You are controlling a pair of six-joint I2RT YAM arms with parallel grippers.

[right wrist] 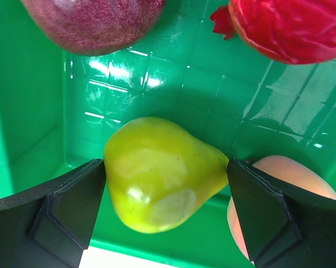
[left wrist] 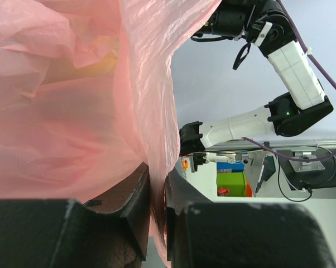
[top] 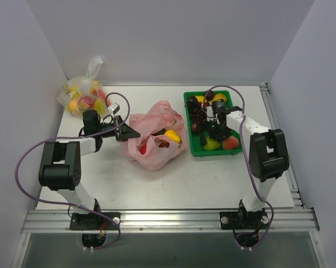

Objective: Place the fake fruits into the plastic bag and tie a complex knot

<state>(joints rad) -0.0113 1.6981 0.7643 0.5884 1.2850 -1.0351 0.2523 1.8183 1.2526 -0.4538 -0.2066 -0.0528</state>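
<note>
While the left jaws pinch a fold of the bag [left wrist: 62,111] in a narrow grip and hold its rim up off the counter [top: 185,184], the work of this moment lies on the right. Far left, at the back corner, a clear sack [top: 81,97] of fruit sits well apart. The bag lies mid-counter between the two arms, with a yellow fruit [top: 172,135] and a red one [top: 143,149] showing in it. Its mouth seems to face near and right, toward the tray, though the crumpled film makes that hard to be sure of.

Just beside the bag, to its right, stands the tray [top: 187,120], with grapes [top: 198,114] toward its far end. The right jaws stand wide in the tray's near end, straddling the pear [right wrist: 151,184] and not yet closed on it. The pear lies on its side directly between them. Its long axis runs almost from one jaw to the other, slightly slanted, with the fat end toward the left of the wrist view and the narrow end pointing right. A peach [right wrist: 279,178] lies close by that narrow end.

I judge the step in hand is picking up the pear. The right arm is plainly the nearer one, and the bag lies to its left. Closing along the pear's length risks the tapered end slipping out.
</note>
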